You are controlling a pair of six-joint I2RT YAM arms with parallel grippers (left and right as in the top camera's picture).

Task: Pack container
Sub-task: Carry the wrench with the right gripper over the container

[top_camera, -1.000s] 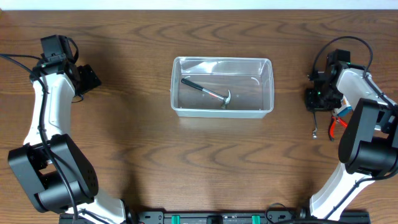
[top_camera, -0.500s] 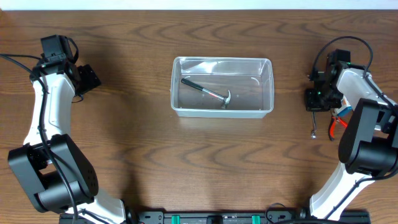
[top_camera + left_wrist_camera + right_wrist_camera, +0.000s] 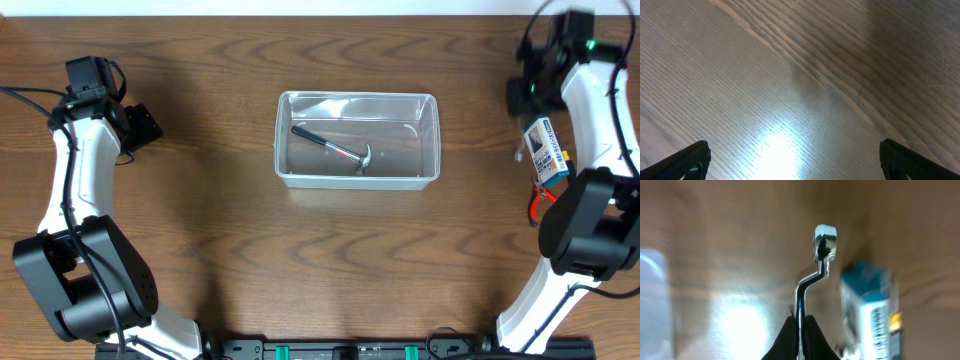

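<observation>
The clear plastic container (image 3: 357,97) sits mid-table with a hammer (image 3: 335,148) lying in it. My right gripper (image 3: 521,98) is at the far right, raised, and shut on the shank of a silver offset ring wrench (image 3: 821,255). The wrench's ring end points away from the fingers (image 3: 801,322). A corner of the container shows blurred at the left edge of the right wrist view (image 3: 652,280). My left gripper (image 3: 140,128) is at the far left, open and empty over bare wood; its finger tips show at the lower corners of the left wrist view (image 3: 792,160).
A blue and white box (image 3: 546,150) lies on the table under the right arm, also in the right wrist view (image 3: 872,305). Red-handled pliers (image 3: 541,204) lie just nearer the front. The table's far edge runs close behind the right gripper.
My right gripper has lifted the wrench off the table and swung toward the far edge. The blue and white box is now uncovered. The left arm has not moved.
</observation>
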